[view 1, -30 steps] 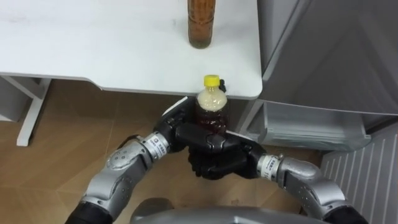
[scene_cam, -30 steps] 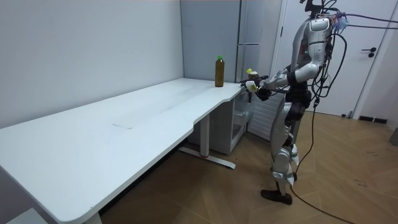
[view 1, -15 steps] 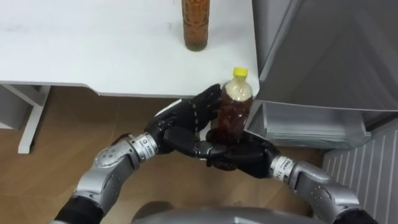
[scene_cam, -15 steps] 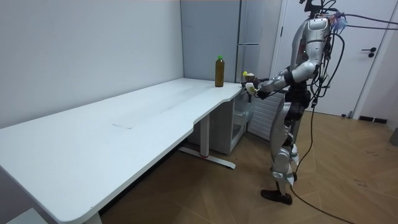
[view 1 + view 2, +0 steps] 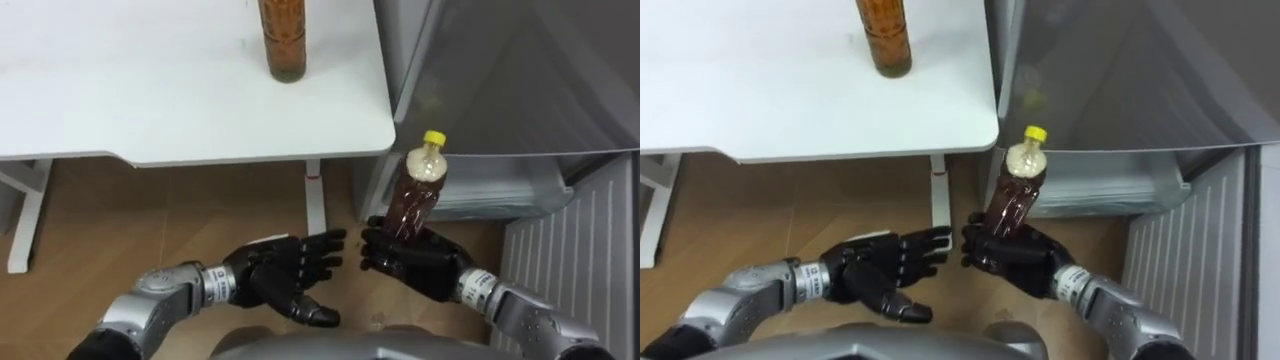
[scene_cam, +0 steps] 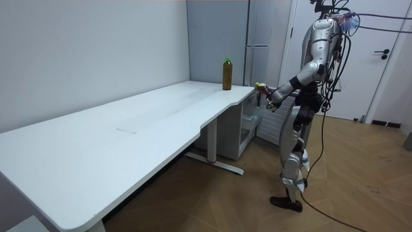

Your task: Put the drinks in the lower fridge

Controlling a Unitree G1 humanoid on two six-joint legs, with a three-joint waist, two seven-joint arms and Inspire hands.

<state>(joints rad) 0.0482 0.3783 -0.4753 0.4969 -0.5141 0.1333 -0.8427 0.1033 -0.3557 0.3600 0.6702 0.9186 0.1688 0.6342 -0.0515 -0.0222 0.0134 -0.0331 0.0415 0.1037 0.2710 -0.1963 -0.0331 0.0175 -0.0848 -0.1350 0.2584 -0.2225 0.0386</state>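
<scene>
White table (image 5: pixel 150 100) takes up the upper left. Its front edge ends above the wood floor (image 5: pixel 110 220). My left hand (image 5: pixel 280 280) is low in the left eye view, below the table edge, with the palm turned up, the fingers spread loosely and nothing in it. It's just beside my right hand, not touching it.

Second bottle (image 5: pixel 283 40) stands upright on the table near the right corner, full of amber-brown drink. The room view shows a green cap on it.

My right hand (image 5: pixel 415 262) has its fingers wrapped round the lower part of the yellow-capped bottle (image 5: pixel 415 195). This bottle holds dark brown drink, is off the table and leans a little with the cap up and to the right. It's held in the air over the floor, in front of the fridge's bottom section.

Grey fridge (image 5: pixel 520 80) fills the upper right, just beside the table's corner. Below its grey door I see a pale, translucent lower compartment (image 5: pixel 500 195), but I can't tell what's inside. A white ribbed panel (image 5: pixel 570 250) is at the far right.

In the room view I'm standing upright at the table's far end, right by the fridge, with my arms out in front.
</scene>
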